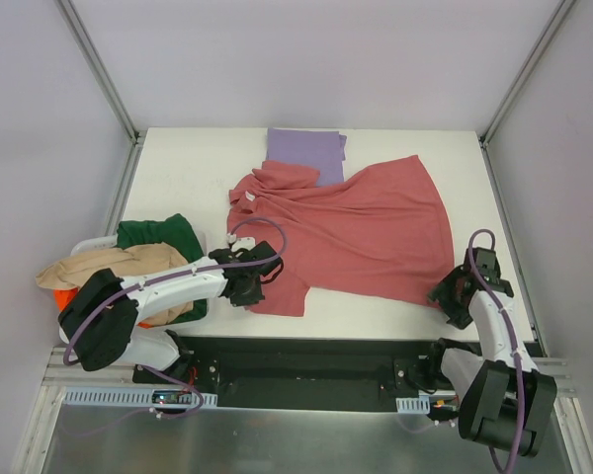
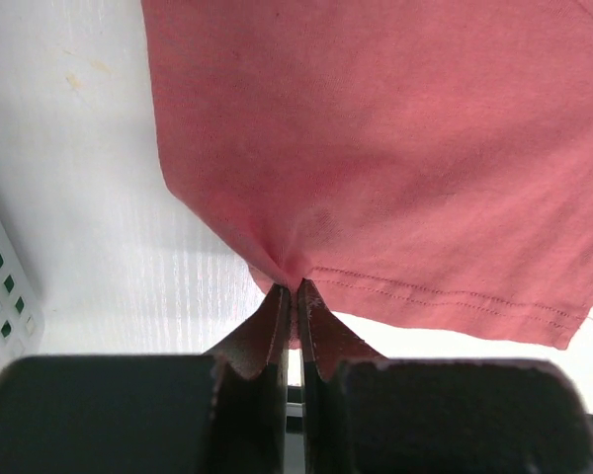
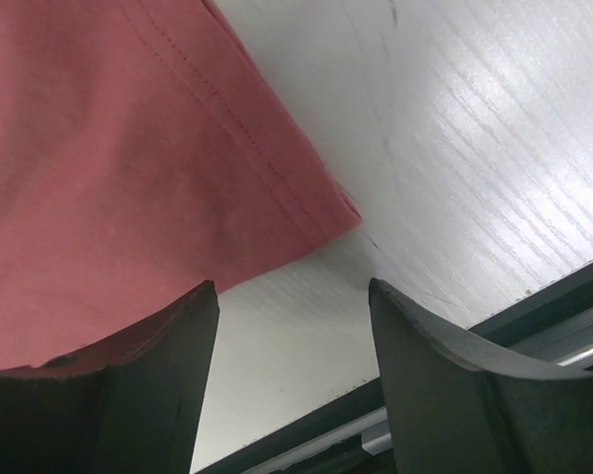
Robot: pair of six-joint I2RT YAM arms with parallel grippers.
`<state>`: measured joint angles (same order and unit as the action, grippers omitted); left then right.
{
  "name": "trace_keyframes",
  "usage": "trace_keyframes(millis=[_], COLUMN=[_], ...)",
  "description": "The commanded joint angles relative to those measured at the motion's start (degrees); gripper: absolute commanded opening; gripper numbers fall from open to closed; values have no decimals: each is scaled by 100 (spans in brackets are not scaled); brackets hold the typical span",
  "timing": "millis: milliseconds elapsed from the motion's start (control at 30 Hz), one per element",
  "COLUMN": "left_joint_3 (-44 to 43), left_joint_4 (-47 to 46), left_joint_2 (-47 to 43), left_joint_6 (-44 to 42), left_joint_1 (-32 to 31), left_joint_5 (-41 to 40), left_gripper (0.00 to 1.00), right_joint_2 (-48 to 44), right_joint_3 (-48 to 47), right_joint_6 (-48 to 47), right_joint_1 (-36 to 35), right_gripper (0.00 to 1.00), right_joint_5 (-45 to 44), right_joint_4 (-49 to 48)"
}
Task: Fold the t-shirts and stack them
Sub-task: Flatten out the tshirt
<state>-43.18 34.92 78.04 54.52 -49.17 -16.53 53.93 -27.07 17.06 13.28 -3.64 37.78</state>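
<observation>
**A:** At the near left of the table (image 1: pixel 178 168), the left hand (image 2: pixel 296 290) is pinching the red shirt (image 1: pixel 366 227). Its fingers are pressing together on a small pucker of cloth at the hem corner.

**B:** That bite is looking thin. On a lift, the cloth may be slipping out, or only one layer may be coming up.

**A:** The right hand (image 3: pixel 292 296) is hanging with its fingers apart and holding nothing. The shirt's near right corner is lying flat on the table just ahead of it, not between the fingers.

**B:** So only one side is being gripped. A pull by the left hand alone is likely dragging the shirt askew and bunching it more. The collar end is already looking rumpled.

**A:** The shirt's far edge is also lying over the folded purple shirt (image 1: pixel 306 153).

**B:** Then a tug toward the near edge is risking pulling that fold apart.

**A:** The basket (image 1: pixel 84 245) of clothes is sitting just beside the left arm.

**B:** A wide swing is risking snagging it.
</observation>
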Motion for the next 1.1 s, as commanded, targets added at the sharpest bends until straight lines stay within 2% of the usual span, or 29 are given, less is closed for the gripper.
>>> trace_keyframes(millis=[0, 267, 300, 433, 533, 600, 933, 1067], left_joint_3=[90, 125, 125, 82, -32, -146, -692, -920], left_joint_4=[-81, -90, -90, -90, -81, -81, -73, -81], left_joint_2=[-140, -175, -193, -254, -333, -456, -1247, -1414], left_joint_6=[-152, -56, -56, -108, -178, -231, -574, -776], left_joint_1=[-23, -32, -32, -14, -23, -14, 48, 65], left_joint_5=[19, -87, -95, -192, -323, -473, -1255, -1422], left_gripper=[0, 0, 0, 0, 0, 0, 0, 0], right_joint_2=[90, 697, 767, 874, 733, 532, -708, -867], right_joint_3=[79, 105, 105, 132, 149, 97, -413, -693], right_joint_6=[236, 245, 254, 245, 202, 123, -519, -668], right_joint_1=[43, 43, 43, 43, 43, 43, 43, 43], right_gripper=[63, 61, 58, 31, 15, 1, 0, 0], right_joint_5=[-14, 56, 65, 258, 285, 232, 302, 794], right_joint_4=[-314, -842, -877, -1062, -1132, -1132, -1106, -957])
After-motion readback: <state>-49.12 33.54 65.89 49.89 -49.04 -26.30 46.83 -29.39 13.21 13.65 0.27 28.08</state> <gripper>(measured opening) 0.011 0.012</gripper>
